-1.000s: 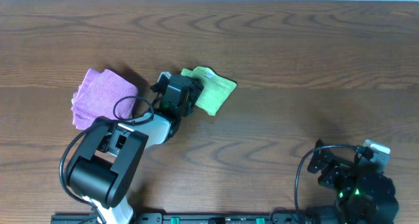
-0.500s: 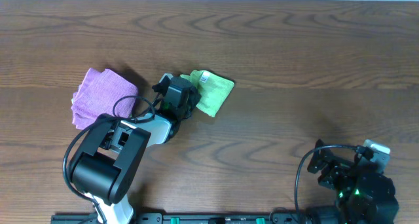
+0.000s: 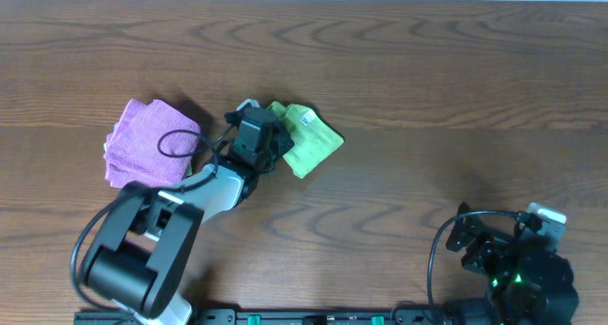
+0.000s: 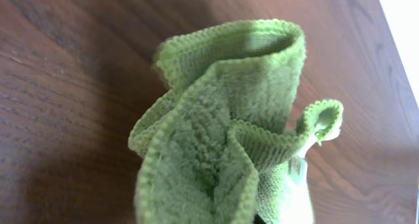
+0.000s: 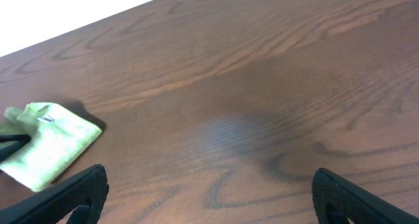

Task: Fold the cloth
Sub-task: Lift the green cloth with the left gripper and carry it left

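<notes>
Patience helps: our left gripper (image 3: 270, 143) pinches the cloth (image 3: 310, 141) (right gripper (image 5: 209, 199) gapes, idle), so we should lift slowly.

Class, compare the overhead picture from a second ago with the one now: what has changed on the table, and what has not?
The left hand has shut on the left edge of the lime-green cloth and bunched it up. The cloth's right corner has shifted slightly toward the robot. The left arm has swung back and to the left. The purple cloth and the open right hand stayed put.
</notes>
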